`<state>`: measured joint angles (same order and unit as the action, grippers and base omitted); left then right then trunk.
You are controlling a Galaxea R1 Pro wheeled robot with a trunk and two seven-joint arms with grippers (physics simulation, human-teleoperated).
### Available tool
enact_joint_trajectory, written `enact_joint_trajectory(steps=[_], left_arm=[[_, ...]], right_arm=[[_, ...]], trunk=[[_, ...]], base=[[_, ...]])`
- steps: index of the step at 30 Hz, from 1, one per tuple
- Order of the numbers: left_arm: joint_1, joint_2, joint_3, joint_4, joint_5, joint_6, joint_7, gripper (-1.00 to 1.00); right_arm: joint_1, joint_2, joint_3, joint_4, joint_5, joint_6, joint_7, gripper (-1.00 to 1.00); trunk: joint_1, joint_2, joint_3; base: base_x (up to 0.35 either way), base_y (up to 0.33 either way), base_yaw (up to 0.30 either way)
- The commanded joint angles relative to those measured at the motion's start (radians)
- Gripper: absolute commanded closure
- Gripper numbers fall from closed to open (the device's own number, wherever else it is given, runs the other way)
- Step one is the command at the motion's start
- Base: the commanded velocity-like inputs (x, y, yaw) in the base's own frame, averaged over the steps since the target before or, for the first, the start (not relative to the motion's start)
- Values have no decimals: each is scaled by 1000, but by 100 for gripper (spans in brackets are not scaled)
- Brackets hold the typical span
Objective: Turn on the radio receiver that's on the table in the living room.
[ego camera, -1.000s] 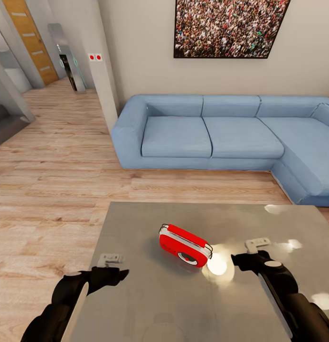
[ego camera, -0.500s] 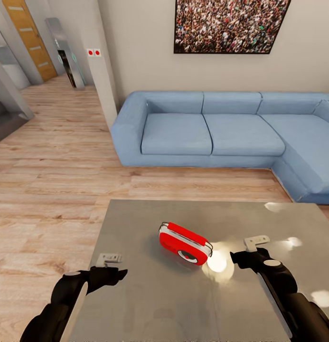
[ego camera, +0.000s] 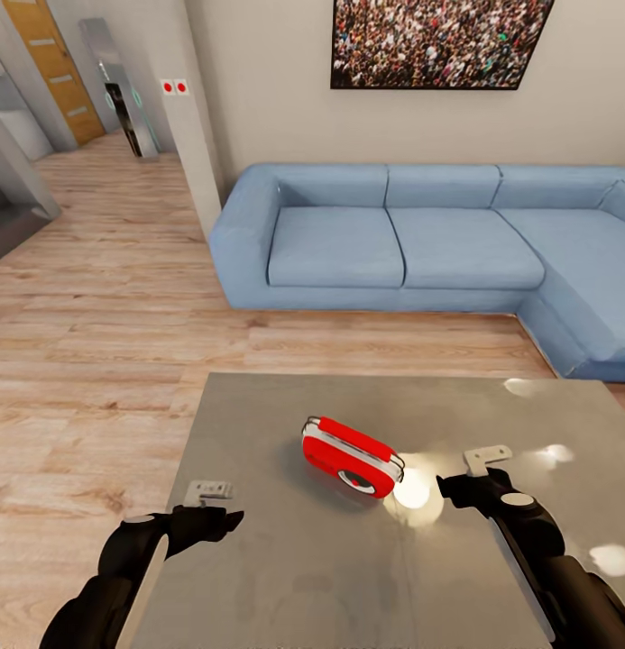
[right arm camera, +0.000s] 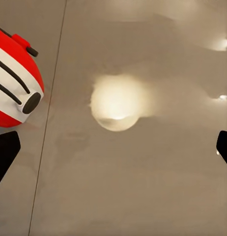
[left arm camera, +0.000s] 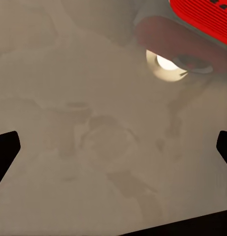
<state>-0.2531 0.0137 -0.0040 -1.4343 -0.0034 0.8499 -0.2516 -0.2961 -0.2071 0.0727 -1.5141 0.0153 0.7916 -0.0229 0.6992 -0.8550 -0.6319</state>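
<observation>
1. The small red rounded radio receiver with a white trim band and round front dial (ego camera: 352,459) lies near the middle of the large low table with a glossy grey top (ego camera: 285,577), in the living room with the blue L-shaped sofa (ego camera: 411,248) beyond it.
2. The right gripper (ego camera: 486,459) hangs over the table beside the radio, not touching it; in the right wrist view its dark fingertips (right arm camera: 5,150) sit at opposite edges, so its jaws stand wide apart.
3. The left gripper (ego camera: 206,492) hovers near the table's left edge, well apart from the radio, its jaws likewise spread and empty (the left wrist view catches a corner of the red casing).
4. Likely risk: the radio rests loose on a slick top, so a sideways press could slide or spin it instead of working the switch.
5. The switch itself cannot be made out, so a push may land on the wrong spot.
</observation>
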Motion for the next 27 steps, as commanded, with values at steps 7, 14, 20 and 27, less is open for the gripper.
enact_joint_trajectory(steps=[7,14,20,27], left_arm=[[0,-1,-1,0,0,0,0,-100],[0,-1,-1,0,0,0,0,-100],[0,-1,-1,0,0,0,0,-100],[0,-1,-1,0,2,0,0,-100]], right_arm=[[0,0,1,1,0,-4,-1,-100],[0,0,-1,2,0,-11,-2,-100],[0,0,-1,2,0,-24,-2,-100],[0,0,-1,2,0,-25,-2,-100]], trunk=[[0,0,-11],[0,0,-23],[0,0,-33],[0,0,-44]], base=[[0,0,0],[0,0,0],[0,0,0],[0,0,0]])
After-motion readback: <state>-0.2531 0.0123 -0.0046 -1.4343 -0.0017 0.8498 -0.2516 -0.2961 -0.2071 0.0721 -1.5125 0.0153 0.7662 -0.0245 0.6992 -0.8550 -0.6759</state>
